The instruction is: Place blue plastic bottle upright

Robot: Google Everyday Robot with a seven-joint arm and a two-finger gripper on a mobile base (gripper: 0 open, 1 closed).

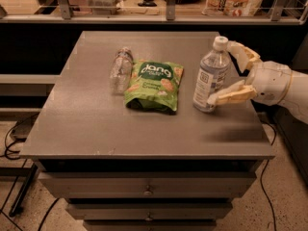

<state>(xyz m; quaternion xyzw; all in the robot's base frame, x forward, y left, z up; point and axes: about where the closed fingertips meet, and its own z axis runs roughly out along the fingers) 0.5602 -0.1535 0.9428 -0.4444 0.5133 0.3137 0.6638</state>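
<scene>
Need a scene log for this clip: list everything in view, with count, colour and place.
Blue bottle: one, clear bluish with a white cap and label, upright on the table's right side.
Small bottle: one, clear, lying left of the bag.
Bag: one, green, flat mid-table between the two bottles.
Table: one, grey, centre of view.
Drawers: grey, under the tabletop; count unclear.
Cables: black, on the floor at left.
Gripper: one, beige, open, at the blue bottle's right side, with one finger near the cap and one near the base.
</scene>
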